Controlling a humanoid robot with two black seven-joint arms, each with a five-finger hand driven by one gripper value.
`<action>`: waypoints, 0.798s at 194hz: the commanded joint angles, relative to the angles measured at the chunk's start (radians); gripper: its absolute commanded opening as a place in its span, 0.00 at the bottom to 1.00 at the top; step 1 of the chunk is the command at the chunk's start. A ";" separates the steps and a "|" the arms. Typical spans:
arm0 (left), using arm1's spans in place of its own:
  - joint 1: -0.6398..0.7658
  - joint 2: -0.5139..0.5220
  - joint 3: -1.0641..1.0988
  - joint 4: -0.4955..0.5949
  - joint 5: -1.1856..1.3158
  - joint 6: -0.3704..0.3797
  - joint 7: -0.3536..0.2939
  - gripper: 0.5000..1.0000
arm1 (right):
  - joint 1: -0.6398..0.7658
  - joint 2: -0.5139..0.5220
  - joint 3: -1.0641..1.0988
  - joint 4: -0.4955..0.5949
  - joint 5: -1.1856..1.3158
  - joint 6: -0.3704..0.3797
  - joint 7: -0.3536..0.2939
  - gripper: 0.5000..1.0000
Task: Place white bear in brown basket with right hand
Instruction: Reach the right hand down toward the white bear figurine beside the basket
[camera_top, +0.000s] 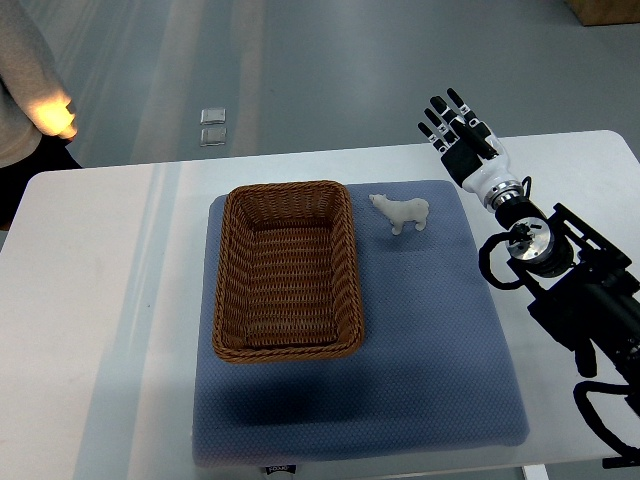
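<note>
A small white bear (402, 212) stands on the blue mat (430, 330), just right of the brown wicker basket (287, 270), apart from it. The basket is empty. My right hand (459, 132) is up and to the right of the bear, over the table's far edge, fingers spread and holding nothing. Its arm (570, 290) comes in from the right edge. My left arm does not show.
The mat lies on a white table (100, 300). A person's hand (52, 112) and sleeve show at the top left, beyond the table. Two small clear squares (212, 127) lie on the floor behind the table.
</note>
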 joint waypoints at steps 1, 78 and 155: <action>-0.001 0.000 0.000 -0.001 0.001 0.000 0.001 1.00 | 0.000 0.000 0.000 0.000 0.000 0.000 0.000 0.86; -0.001 0.000 0.000 -0.001 0.001 0.000 0.001 1.00 | 0.015 -0.028 -0.038 0.009 -0.026 0.003 -0.001 0.86; -0.001 0.000 0.003 -0.021 -0.001 -0.002 0.001 1.00 | 0.215 -0.219 -0.364 0.132 -0.580 0.058 -0.093 0.86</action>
